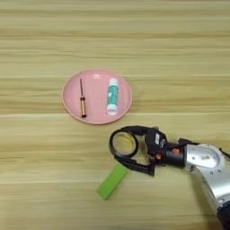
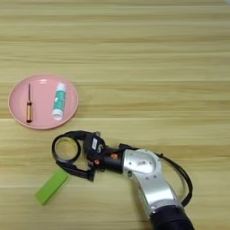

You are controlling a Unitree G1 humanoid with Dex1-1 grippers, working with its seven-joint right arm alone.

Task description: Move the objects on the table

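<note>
Two black fingers of the right gripper (image 1: pixel 130 152) stand wide apart around the tape ring (image 1: pixel 123 143), which lies flat on the table (image 1: pixel 179 54) just near of the pink plate (image 1: pixel 74 87); whether they press it I cannot tell. Likely light, stiff and smooth-sided, it should hold best pinched across its outer rim. The near finger hides the green block's (image 1: pixel 112 181) far end, while the screwdriver (image 1: pixel 82 102) and tube (image 1: pixel 112 95) rest on the plate.
</note>
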